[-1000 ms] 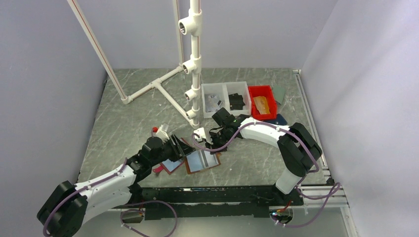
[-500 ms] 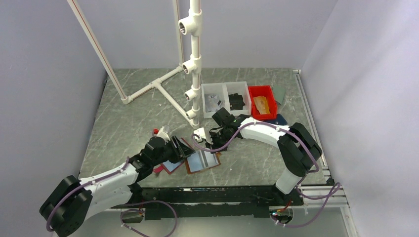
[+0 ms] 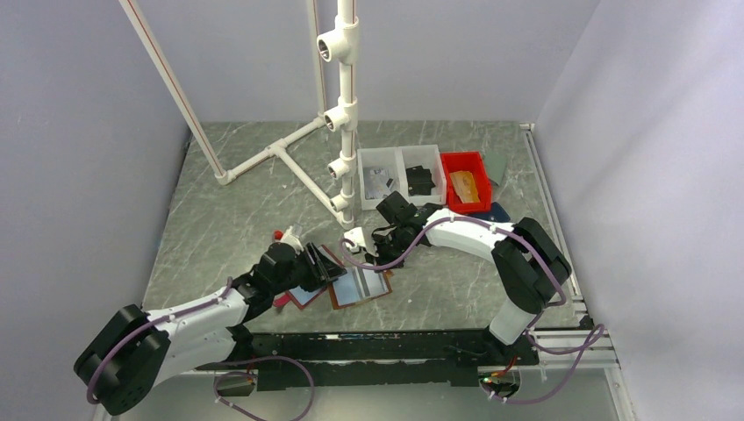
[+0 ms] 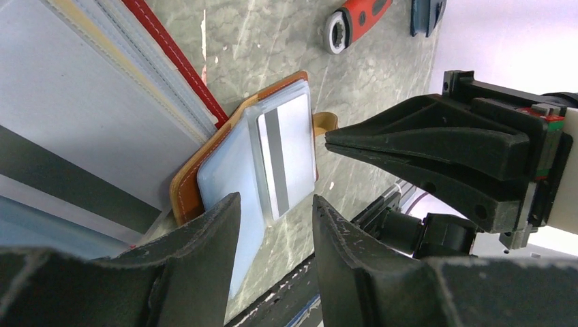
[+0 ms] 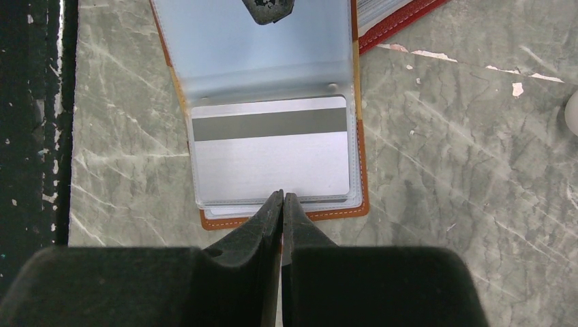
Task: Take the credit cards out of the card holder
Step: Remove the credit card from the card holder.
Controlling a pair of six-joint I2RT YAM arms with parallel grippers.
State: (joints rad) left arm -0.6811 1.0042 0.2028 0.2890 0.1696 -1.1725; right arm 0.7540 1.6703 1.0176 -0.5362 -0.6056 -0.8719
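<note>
The brown leather card holder (image 5: 363, 177) lies open and flat on the grey marbled table (image 5: 463, 150), near its front edge between the two arms. A silver card with a dark grey stripe (image 5: 270, 153) sits tucked in its clear plastic sleeve. The right gripper (image 5: 281, 197) is clenched tight on nothing, its tips at the holder's edge just beside that card. The left gripper (image 4: 272, 204) hangs over the holder's other page, jaws apart and grasping nothing, and a red-edged wallet (image 5: 399, 20) lies just beside the holder.
</note>
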